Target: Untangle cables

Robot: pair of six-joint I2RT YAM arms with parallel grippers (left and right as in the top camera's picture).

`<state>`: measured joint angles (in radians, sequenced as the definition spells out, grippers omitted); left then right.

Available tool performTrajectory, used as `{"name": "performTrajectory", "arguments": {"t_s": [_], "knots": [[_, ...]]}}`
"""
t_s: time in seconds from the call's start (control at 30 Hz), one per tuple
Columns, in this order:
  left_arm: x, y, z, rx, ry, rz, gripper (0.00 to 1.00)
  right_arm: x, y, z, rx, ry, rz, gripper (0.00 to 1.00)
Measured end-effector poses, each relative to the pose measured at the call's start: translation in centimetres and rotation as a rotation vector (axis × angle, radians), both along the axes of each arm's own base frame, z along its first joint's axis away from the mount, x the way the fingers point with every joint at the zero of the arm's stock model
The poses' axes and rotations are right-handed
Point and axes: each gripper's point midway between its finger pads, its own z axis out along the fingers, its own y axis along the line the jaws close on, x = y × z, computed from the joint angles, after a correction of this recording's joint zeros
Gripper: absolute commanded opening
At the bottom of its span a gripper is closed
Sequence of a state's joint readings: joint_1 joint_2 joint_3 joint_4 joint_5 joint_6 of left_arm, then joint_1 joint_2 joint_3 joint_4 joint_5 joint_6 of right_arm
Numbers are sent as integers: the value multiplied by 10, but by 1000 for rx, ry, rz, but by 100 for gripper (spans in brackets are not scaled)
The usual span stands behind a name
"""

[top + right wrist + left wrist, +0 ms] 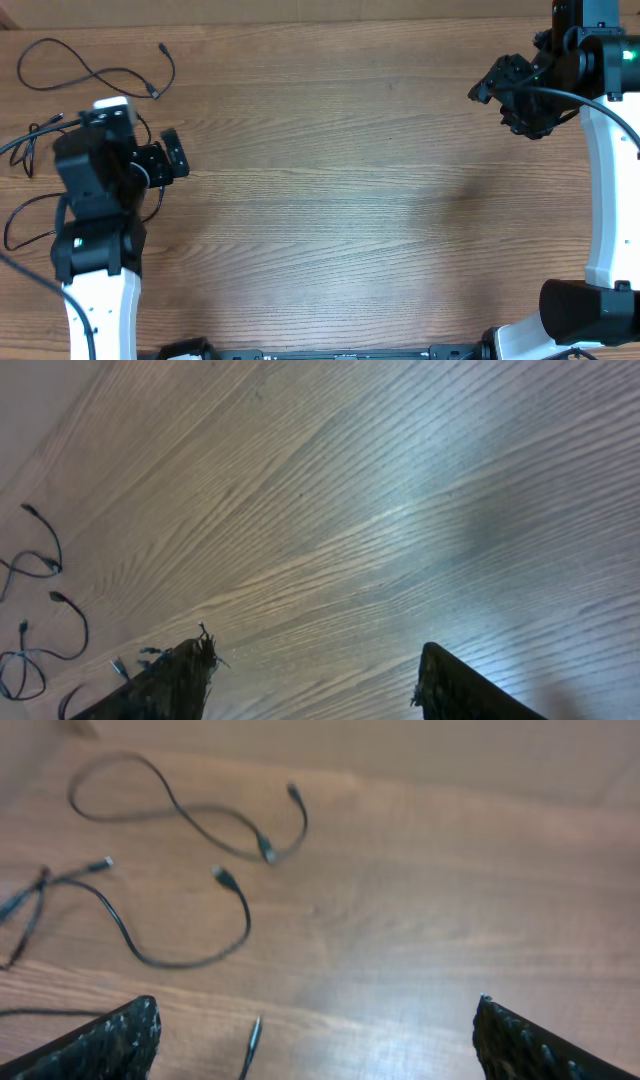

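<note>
Left fingers (pixel 110 1042) gaping empty beside the cables (pixel 160 961) on the counter (pixel 430 900), right fingers (pixel 172 682) half-parted, idling well apart; best pinching one plug end (pixel 221 876), dragging it clear.

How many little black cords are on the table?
3 cords. One loops in the far left corner, one lies beside the left arm, one pokes out under it; the arm may hide more.
</note>
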<state>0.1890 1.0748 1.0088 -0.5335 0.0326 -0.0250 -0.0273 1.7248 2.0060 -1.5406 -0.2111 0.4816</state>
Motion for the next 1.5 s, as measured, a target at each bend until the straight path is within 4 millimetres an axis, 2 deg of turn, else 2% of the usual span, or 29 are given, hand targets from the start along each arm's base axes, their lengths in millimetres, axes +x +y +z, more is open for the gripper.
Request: {"name": "performTrajectory", "arguments": {"t_s": [0.1,0.23,0.33,0.53,0.63,0.7,0.8,0.97,1.0,1.03,1.27,1.5], "knots": [[5,-9,-22,-23,75,-54,100,-4,2,-1,7,14,9,56],[9,-24,-40,-84,125,-135,100,-7,10,0,39,16,62,59],[10,-30,-41,-106,126,-164,100,-15,15,-1,61,40,97,68],[10,-35,-40,-117,121,-192,100,-40,27,-1,53,88,209,73],[10,-36,-40,-117,121,-197,100,-56,47,4,36,69,296,75],[10,-36,-40,-119,122,-199,100,-73,63,10,18,53,362,76],[10,-36,-40,-117,122,-201,100,-97,77,15,-26,33,410,77],[10,-36,-40,-117,122,-202,100,-127,76,26,-113,-23,408,79],[10,-36,-40,-117,122,-202,100,-132,76,29,-121,-39,410,83],[10,-36,-40,-117,122,-202,100,-137,75,32,-129,-56,412,100],[10,-36,-40,-117,122,-202,100,-159,65,51,-143,-150,392,100],[10,-36,-40,-117,122,-202,100,-159,66,49,-142,-143,391,100]]}}
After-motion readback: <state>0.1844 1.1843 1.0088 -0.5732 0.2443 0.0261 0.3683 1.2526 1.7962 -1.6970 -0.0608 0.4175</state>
